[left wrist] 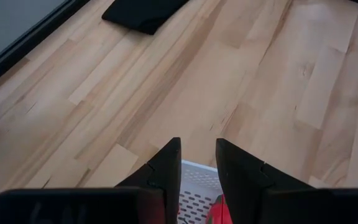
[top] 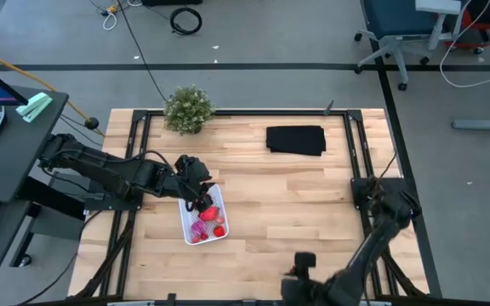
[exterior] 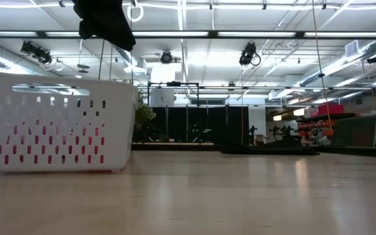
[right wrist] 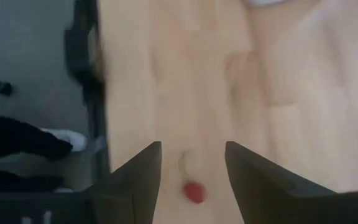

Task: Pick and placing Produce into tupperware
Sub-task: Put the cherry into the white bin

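A small red piece of produce [right wrist: 194, 191] with a thin pale stalk lay on the bare wood just ahead of your right gripper [right wrist: 191, 163], centred in the gap between its fingertips. It looked smooth, rounded and very light, so I judged it likely to roll or squirt away under a pinch. The safest hold seemed to be across its plump red body, low and square, rather than on the stalk. The right fingers [right wrist: 143, 167] stood well apart with nothing between them.

The tupperware [top: 185, 223], a small white rectangular container with rounded corners and a perforated base, sat directly under your left gripper [top: 201, 201]. Inside it lay several red pieces and a pinkish-magenta one [top: 199, 229]. In the left wrist view its white mesh floor and a bit of red showed just past the fingertips. The left fingers [left wrist: 166, 167] stood a narrow gap apart, and I saw nothing gripped between them. The container appeared thin and light, so a bump from the fingers could shove it.

Farther out, a black cloth [top: 296, 140] lay flat on the table [top: 313, 212] well beyond the left fingers, and a bushy green plant [top: 189, 108] stood at the table's far edge.
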Controlling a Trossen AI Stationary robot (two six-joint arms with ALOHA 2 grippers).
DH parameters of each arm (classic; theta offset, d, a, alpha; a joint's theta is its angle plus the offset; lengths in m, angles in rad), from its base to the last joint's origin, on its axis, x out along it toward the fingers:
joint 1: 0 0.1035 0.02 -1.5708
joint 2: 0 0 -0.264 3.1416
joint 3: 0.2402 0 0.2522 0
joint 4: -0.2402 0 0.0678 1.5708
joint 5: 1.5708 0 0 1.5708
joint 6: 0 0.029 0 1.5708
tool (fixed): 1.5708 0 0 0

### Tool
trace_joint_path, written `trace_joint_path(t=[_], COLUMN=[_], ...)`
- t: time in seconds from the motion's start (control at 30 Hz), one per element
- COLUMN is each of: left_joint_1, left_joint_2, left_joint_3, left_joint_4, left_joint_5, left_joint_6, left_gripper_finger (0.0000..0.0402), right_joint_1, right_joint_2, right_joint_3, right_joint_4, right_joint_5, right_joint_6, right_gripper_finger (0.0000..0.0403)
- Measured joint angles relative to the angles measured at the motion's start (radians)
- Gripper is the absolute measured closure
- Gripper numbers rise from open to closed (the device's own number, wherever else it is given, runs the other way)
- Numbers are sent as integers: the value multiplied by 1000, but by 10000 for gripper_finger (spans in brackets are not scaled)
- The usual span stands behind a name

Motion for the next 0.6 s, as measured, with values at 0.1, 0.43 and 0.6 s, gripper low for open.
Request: trace_joint_path(t=[0.1,0.43,0.6], left_joint_1=[0,0,0], left_joint_2=[0,0,0], left_joint_3=[0,0,0], left_joint_4=[0,0,1], left_joint_5=[0,0,0], left_joint_6=[0,3,3], left_gripper_finger=[294,294,294], right_joint_1=[40,32,13], right_joint_2=[75,242,269], right_joint_3=[0,-1,-1], right_joint_4=[27,41,40], right_joint_5=[34,41,36], right_joint_6=[8,113,112], right_gripper_finger=[217,212,212])
